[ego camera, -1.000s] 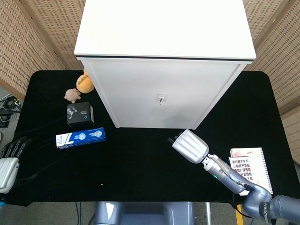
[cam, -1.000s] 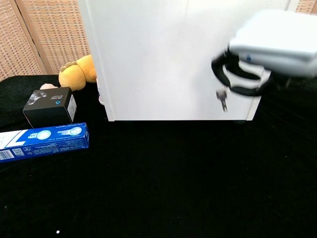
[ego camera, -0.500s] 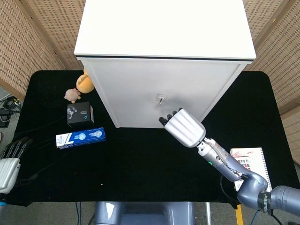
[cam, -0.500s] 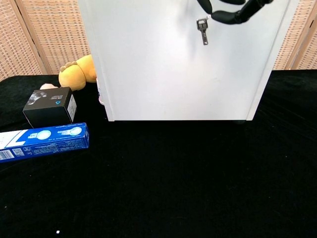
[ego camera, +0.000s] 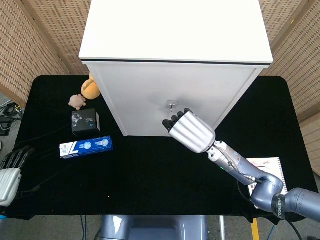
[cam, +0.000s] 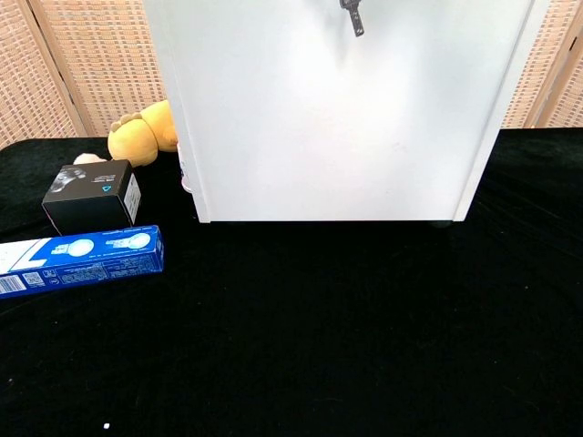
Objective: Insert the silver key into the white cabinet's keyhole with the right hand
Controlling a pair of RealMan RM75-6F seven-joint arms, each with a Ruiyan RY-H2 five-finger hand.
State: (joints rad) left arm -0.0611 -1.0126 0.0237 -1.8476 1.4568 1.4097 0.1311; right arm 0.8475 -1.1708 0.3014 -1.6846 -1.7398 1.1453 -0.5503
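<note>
White cabinet centred at the back of the black table, door facing the cameras. Keyhole on the door front in the head view, small metal fitting, roughly mid-width. Right hand raised in front of the door, silver back toward the head camera, dark fingertips curled up just below the keyhole. Silver key visible in the chest view at the very top edge, hanging blade-down against the door face; upper end cut off by the frame. Key appears pinched by the right hand, but the grip itself is hidden behind the hand in the head view and out of frame in the chest view. Cannot tell whether the blade is in the keyhole or just beside it. Left hand parked at the far-left table edge, low, dark fingers apart and pointing up-right, holding nothing. Blue light bulb box lying flat left of the cabinet, black box just behind it, apart. Small pinkish plush and yellow plush further back, yellow one right against the cabinet's left corner. Spiral notebook flat at the right front of the table, partly covered by the right forearm.
</note>
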